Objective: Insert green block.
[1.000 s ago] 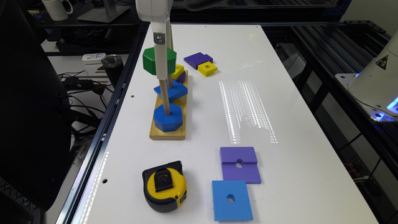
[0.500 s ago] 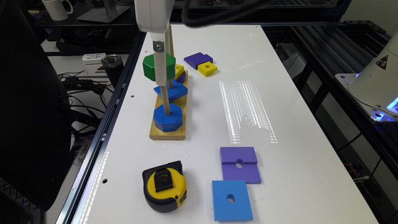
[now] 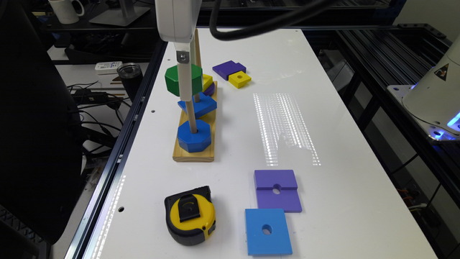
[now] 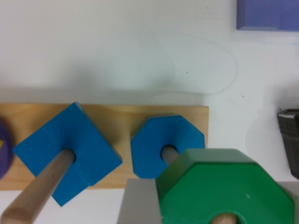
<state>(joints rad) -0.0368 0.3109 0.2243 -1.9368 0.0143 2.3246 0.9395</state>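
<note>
**Green block on the peg, held high above the blue octagon**

While the arm hangs straight down from the upper edge of the exterior view, its white wrist housing sits above the wooden base [image 3: 194,153] and the end effector [image 3: 185,81] points vertically at the near peg [image 3: 192,122]. One grey finger [image 3: 185,82] runs down the front face of the green block [image 3: 178,80]; wrist view shows a grey finger [image 4: 138,203] flat against the block's side, so end effector is closed on the green block [image 4: 224,186].

Green block: dark-green octagon, level, well above the base. In the wrist view the peg's wooden tip shows inside its centre hole, so it is threaded on the near peg, high up. Directly below on the same peg, the blue octagonal block [image 3: 194,136] rests on the base, a clear gap between the two.

Middle peg carries a blue square block [image 3: 199,105], turned diagonal to the base. Behind it, yellow and purple pieces [image 3: 208,84] at the far peg, partly hidden by the green block.

Loose on the white worktop [image 3: 341,126]: purple block [image 3: 227,68] touching a small yellow block [image 3: 239,79] beyond the base; purple square [image 3: 277,190] and blue square [image 3: 267,231] near the front; tape measure [image 3: 190,215] beside them, on the exterior view's left.
</note>
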